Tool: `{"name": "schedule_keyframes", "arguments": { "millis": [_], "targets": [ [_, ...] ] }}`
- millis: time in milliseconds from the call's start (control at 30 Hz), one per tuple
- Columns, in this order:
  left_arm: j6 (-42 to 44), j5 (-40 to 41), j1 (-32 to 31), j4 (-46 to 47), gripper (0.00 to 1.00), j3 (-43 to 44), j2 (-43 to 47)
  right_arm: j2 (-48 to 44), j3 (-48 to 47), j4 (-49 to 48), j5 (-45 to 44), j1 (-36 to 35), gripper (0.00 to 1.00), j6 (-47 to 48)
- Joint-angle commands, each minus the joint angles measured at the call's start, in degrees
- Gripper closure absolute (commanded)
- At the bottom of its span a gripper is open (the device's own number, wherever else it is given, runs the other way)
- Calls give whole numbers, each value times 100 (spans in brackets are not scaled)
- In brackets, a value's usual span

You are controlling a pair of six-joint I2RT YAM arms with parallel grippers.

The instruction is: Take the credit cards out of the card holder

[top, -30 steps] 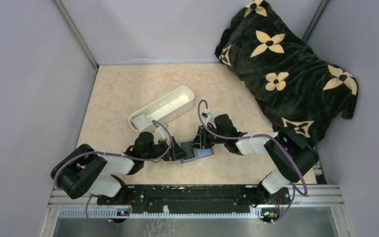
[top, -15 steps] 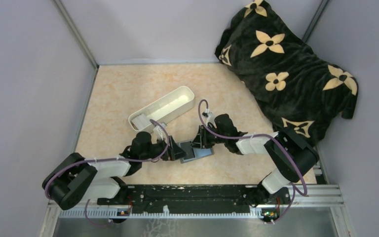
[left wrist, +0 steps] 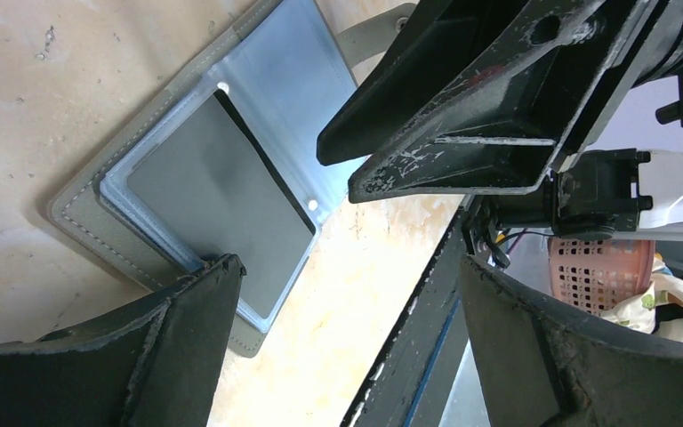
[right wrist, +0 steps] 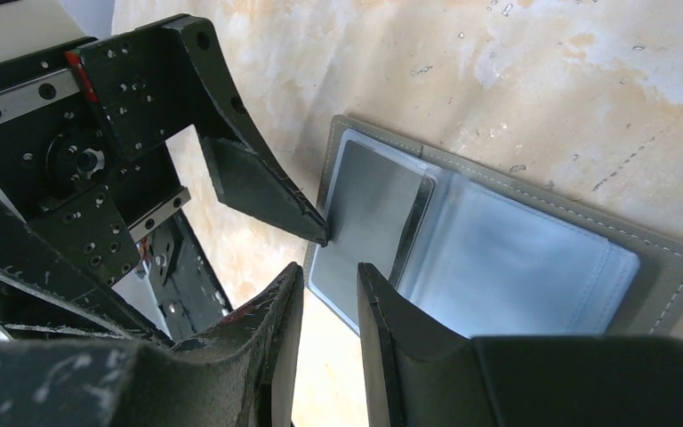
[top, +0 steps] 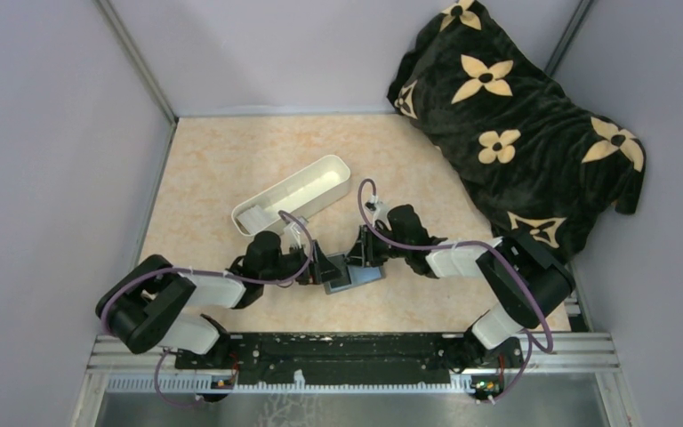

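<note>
The card holder (top: 357, 277) is laid open on the table (top: 213, 169) between the two arms, with a dark card (left wrist: 218, 191) tucked in its pocket. The left gripper (left wrist: 347, 267) is spread wide and the right gripper (right wrist: 329, 271) is opened just a little; nothing is held by either. The whole holder could be dragged along if the pocket is pinched with the card.

Left gripper (top: 324, 266), right gripper (top: 354, 263) crowd card holder (top: 362, 278); tray (top: 320, 200) just behind.

Nothing legible shows in any view (the card holder (right wrist: 534, 258) and the dark card (right wrist: 369, 218) tucked inside look plain).
</note>
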State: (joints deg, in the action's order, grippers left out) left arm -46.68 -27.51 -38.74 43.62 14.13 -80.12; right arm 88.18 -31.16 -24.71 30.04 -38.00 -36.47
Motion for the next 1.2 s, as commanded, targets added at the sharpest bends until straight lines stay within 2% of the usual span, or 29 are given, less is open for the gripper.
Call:
{"name": "schedule_keyframes", "arguments": {
  "millis": [0,300,600,1167],
  "targets": [
    [16,-68,33,377,3,-20,-144,-82,-15,-122,39,72,70,117],
    [62,9,33,362,3,-235,-250,208,24,-296,-10,75,70,109],
    [-27,-24,33,576,3,-315,-463,991,228,-918,101,81,65,8],
    [-83,-34,33,734,4,-353,-679,1115,303,-1680,738,76,65,-381]
  ]
}}
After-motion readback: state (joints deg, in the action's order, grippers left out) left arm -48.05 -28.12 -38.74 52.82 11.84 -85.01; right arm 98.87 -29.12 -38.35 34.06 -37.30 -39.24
